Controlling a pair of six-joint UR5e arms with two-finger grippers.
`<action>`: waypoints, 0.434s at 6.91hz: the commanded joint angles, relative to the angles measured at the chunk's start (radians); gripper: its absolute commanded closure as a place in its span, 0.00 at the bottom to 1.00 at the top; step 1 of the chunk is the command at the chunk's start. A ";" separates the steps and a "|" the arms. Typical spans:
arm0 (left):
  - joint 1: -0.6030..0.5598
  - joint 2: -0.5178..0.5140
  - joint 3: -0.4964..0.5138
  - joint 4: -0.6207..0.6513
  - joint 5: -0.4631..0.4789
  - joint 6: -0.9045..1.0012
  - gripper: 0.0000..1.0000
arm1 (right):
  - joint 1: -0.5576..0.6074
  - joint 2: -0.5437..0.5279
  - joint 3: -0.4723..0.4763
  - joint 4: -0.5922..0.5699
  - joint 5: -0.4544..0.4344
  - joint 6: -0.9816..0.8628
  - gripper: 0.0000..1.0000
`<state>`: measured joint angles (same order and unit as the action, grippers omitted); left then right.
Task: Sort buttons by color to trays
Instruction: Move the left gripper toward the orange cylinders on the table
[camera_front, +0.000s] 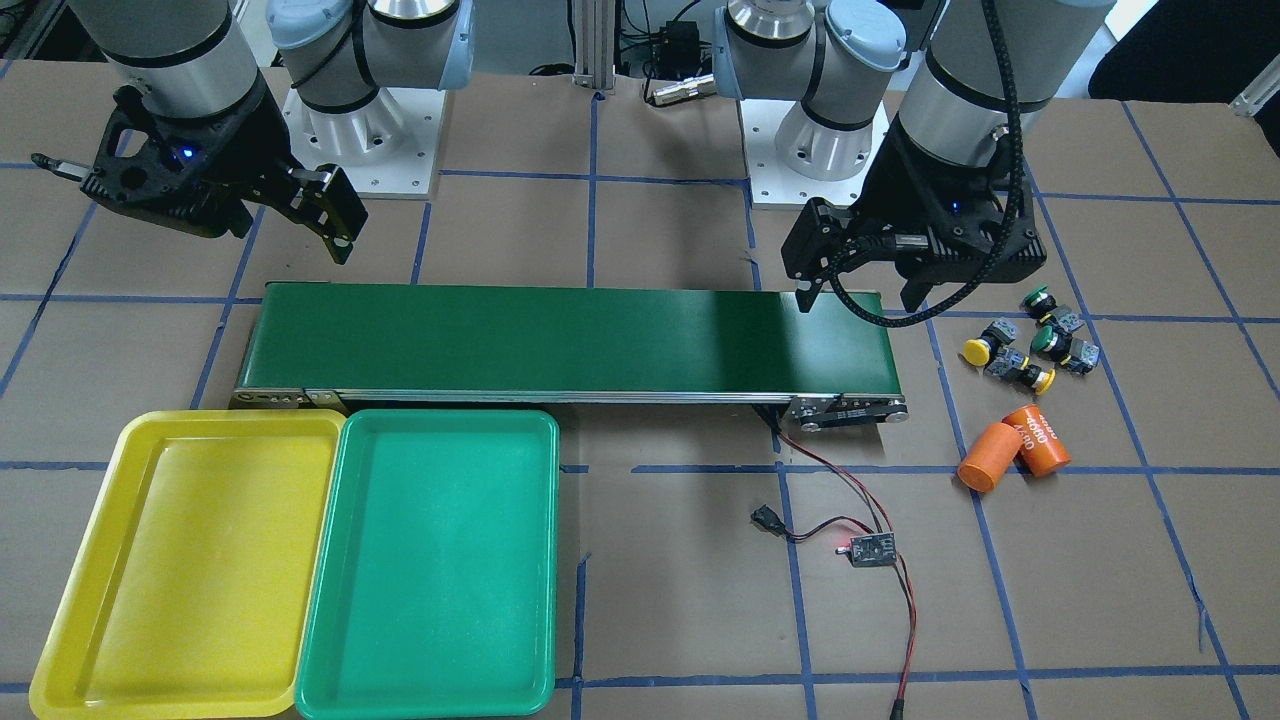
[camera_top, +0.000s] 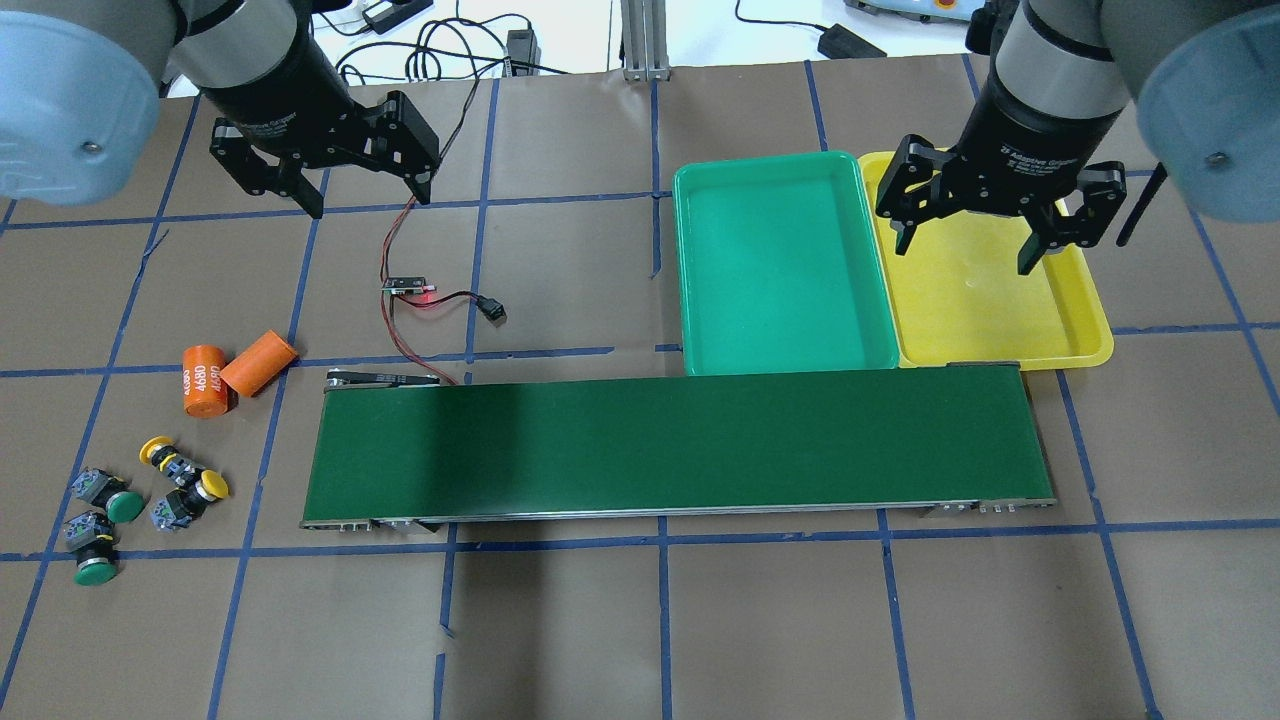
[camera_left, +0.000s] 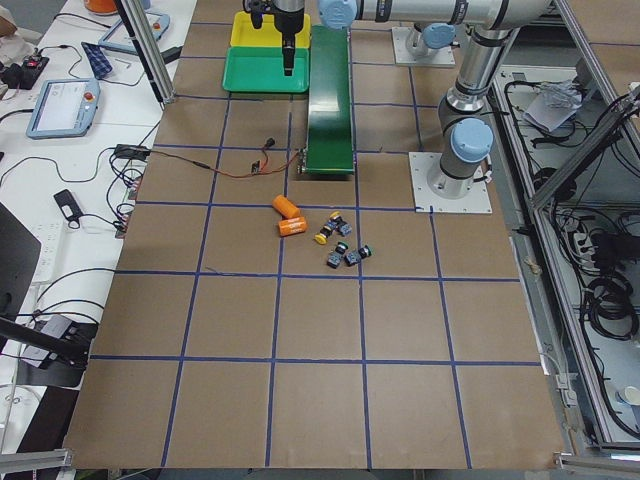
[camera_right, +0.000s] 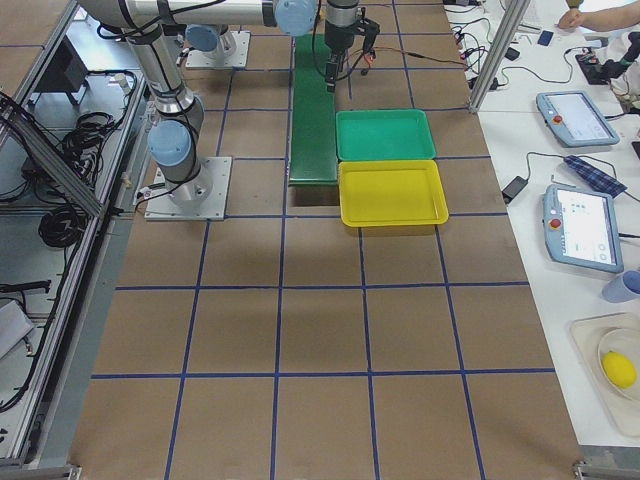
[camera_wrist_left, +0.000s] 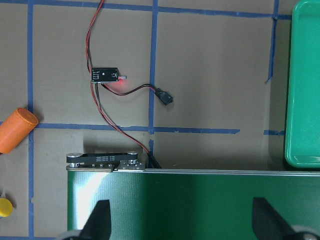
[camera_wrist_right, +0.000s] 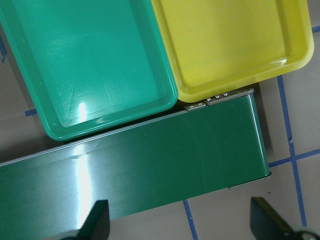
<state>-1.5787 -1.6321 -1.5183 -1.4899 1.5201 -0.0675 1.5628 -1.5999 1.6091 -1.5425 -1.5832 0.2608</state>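
Four buttons lie loose on the brown table past the conveyor's end on my left side: two yellow buttons (camera_top: 157, 452) (camera_top: 212, 486) and two green buttons (camera_top: 125, 506) (camera_top: 96, 573). The same cluster appears in the front-facing view, with two yellow buttons (camera_front: 977, 350) and two green buttons (camera_front: 1044, 339). The green tray (camera_top: 780, 260) and yellow tray (camera_top: 1000, 320) sit side by side beyond the belt, both empty. My left gripper (camera_top: 368, 195) hangs open and empty, high over the belt's left end. Above the yellow tray's near edge, my right gripper (camera_top: 962, 255) is open and holds nothing.
A long dark-green conveyor belt (camera_top: 680, 450) runs across the middle. Two orange cylinders (camera_top: 207, 380) (camera_top: 258, 362) lie near the buttons. A small circuit board (camera_top: 408, 285) with a red light and red-black wires lies by the belt's left end.
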 joint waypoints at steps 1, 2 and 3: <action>0.002 0.001 -0.003 0.000 0.000 0.000 0.00 | 0.000 0.000 0.000 -0.001 0.002 0.000 0.00; 0.002 0.001 -0.003 0.000 0.000 0.000 0.00 | 0.000 -0.003 -0.002 -0.002 0.006 0.000 0.00; 0.003 0.001 -0.003 -0.001 0.000 0.002 0.00 | 0.000 -0.002 -0.002 -0.004 0.006 0.000 0.00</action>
<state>-1.5766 -1.6307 -1.5216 -1.4898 1.5202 -0.0671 1.5631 -1.6017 1.6082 -1.5445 -1.5785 0.2608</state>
